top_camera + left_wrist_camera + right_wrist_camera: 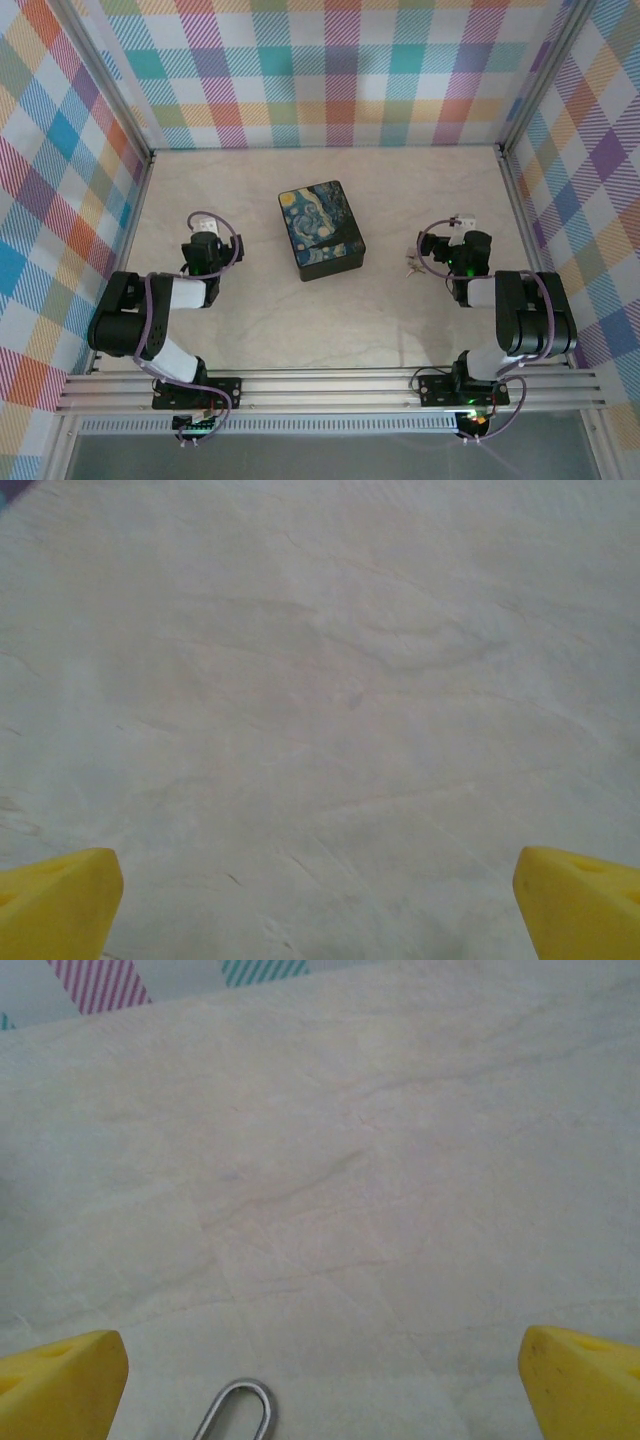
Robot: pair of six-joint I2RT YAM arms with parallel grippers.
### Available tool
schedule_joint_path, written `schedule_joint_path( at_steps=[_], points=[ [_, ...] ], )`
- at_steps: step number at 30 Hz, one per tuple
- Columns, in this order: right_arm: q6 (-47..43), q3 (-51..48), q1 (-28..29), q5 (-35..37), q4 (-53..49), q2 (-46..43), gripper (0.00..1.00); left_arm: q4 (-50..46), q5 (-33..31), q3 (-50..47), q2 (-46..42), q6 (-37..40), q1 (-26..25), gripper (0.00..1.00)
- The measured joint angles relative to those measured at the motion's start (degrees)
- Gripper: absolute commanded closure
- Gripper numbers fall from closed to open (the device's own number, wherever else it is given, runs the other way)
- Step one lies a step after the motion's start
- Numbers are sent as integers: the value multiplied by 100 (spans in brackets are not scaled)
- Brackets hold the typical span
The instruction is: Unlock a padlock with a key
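Note:
A silvery metal loop, the padlock's shackle [244, 1384], pokes in at the bottom edge of the right wrist view, lying on the pale table between my yellow fingertips [62, 1380]; the lock's body is cut off. From above, the padlock [412, 264] is a tiny pale metal cluster just left of my right gripper [452, 248]. I cannot tell the key apart from that cluster. My right gripper [320, 1390] is open, with nothing between its jaws. My left gripper [205, 240] hangs over bare table at the left, and its wrist view shows the left gripper [320, 910] open and empty.
A dark tin box [320, 230] with a swirly blue-yellow lid stands in the middle of the table between the arms. Checked walls close off the table [300, 320] on three sides, with a metal rail [330, 385] along the near edge.

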Motion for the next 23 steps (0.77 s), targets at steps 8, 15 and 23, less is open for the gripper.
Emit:
schedule_joint_path(
  at_steps=[8, 15, 23],
  points=[
    [-44, 0, 74, 31, 28, 0, 0, 299, 264, -15, 20, 46, 4, 0],
    [-46, 0, 79, 87, 31, 0, 1, 321, 282, -15, 17, 46, 4, 0],
    [-46, 0, 79, 96, 31, 0, 0, 304, 688, -13, 20, 151, 94, 0]
  ],
)
